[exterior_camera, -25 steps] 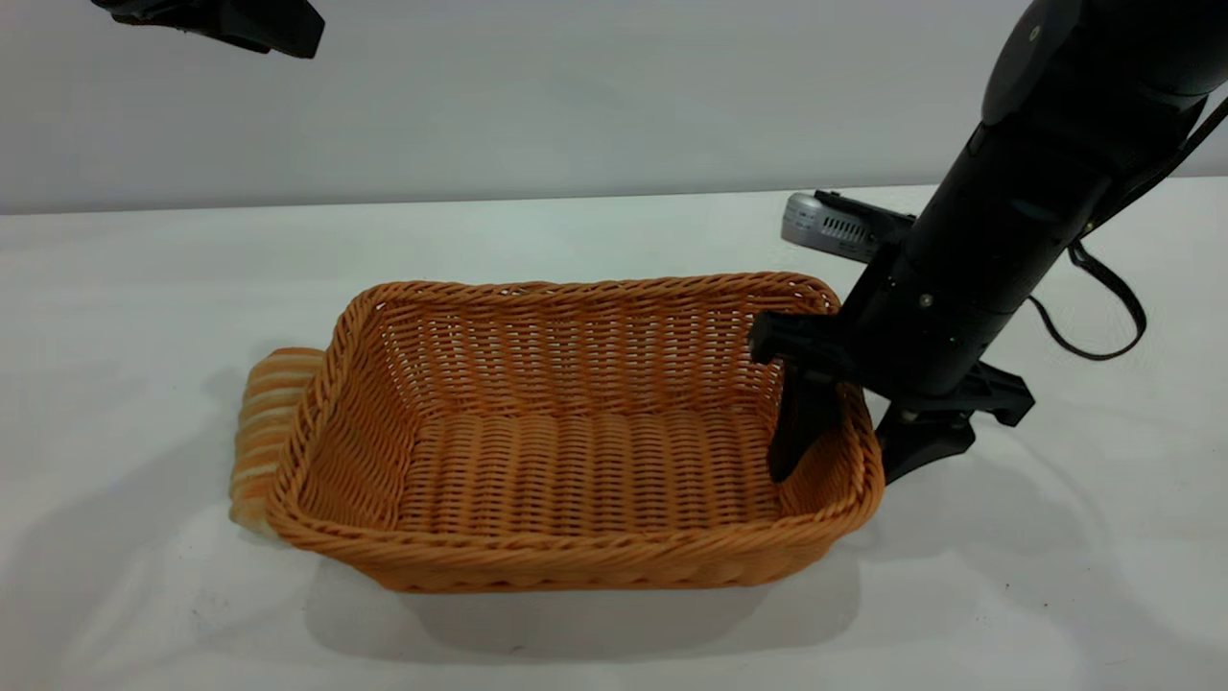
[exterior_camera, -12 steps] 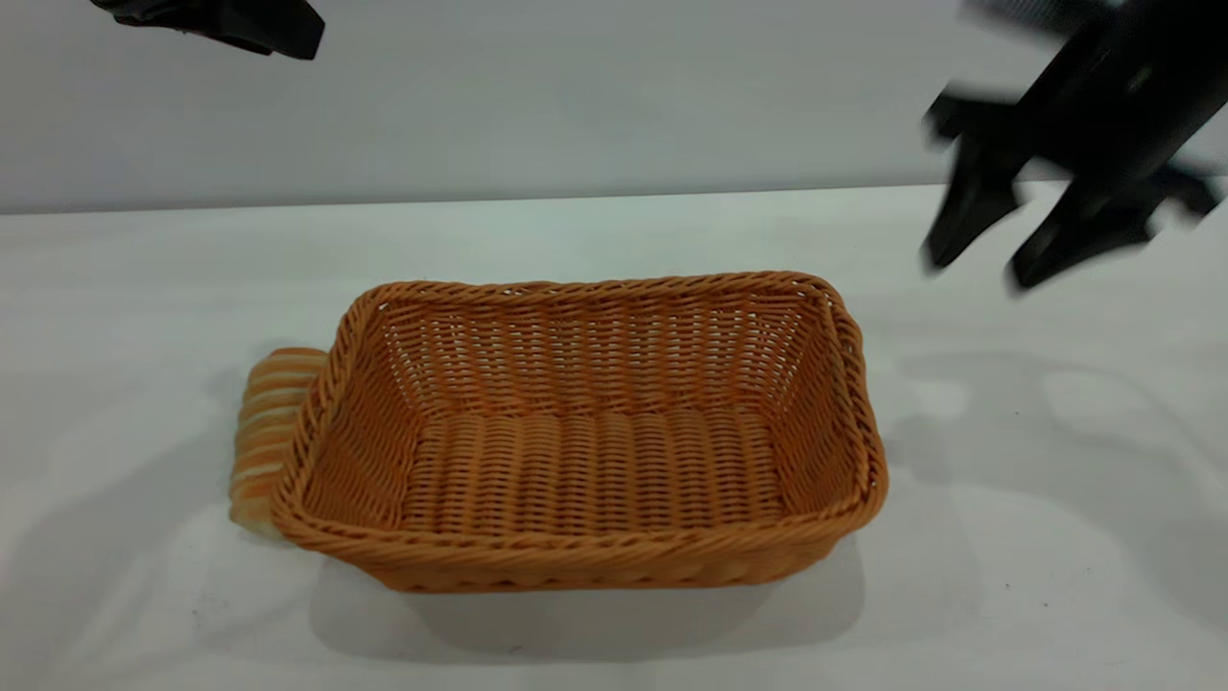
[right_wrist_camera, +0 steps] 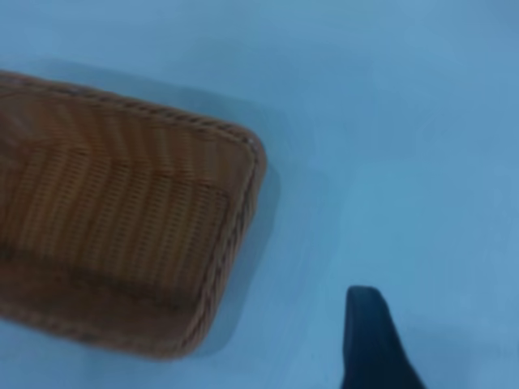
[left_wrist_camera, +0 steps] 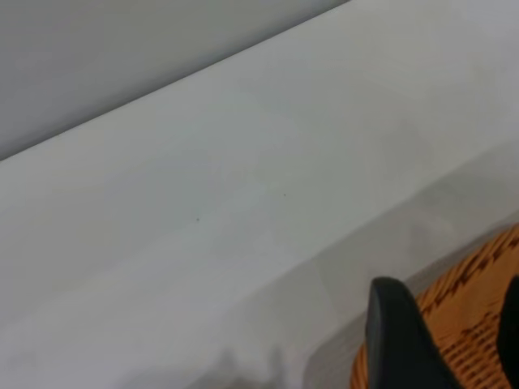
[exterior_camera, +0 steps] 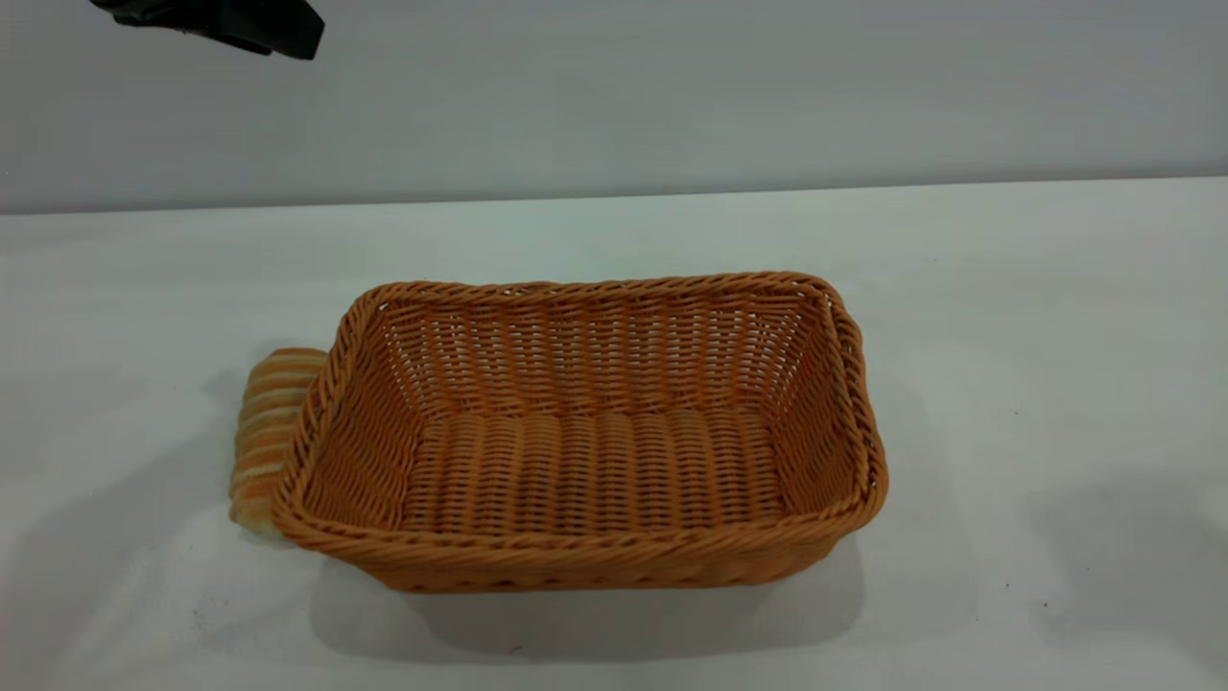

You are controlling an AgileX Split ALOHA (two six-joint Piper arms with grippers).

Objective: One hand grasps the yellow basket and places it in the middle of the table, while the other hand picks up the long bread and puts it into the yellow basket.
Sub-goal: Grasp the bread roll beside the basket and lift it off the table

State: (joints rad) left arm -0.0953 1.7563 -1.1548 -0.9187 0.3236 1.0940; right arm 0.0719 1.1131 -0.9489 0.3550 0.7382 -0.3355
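Exterior view showed the left gripper (exterior_camera: 216, 24) high at the upper left edge, well above the table (exterior_camera: 1007, 317); whether its fingers were apart or together could not be told there. In the left wrist view two dark fingers (left_wrist_camera: 397, 340) stood apart with wicker showing between them. The long bread (exterior_camera: 267, 427) lay on the table touching the left outer wall of the yellow basket (exterior_camera: 585, 566), partly hidden behind its rim. The basket sat upright near the table's middle, with nothing inside. The right gripper appeared only in its wrist view as one dark fingertip (right_wrist_camera: 369, 340) above bare table beside the basket, its state impossible to tell.
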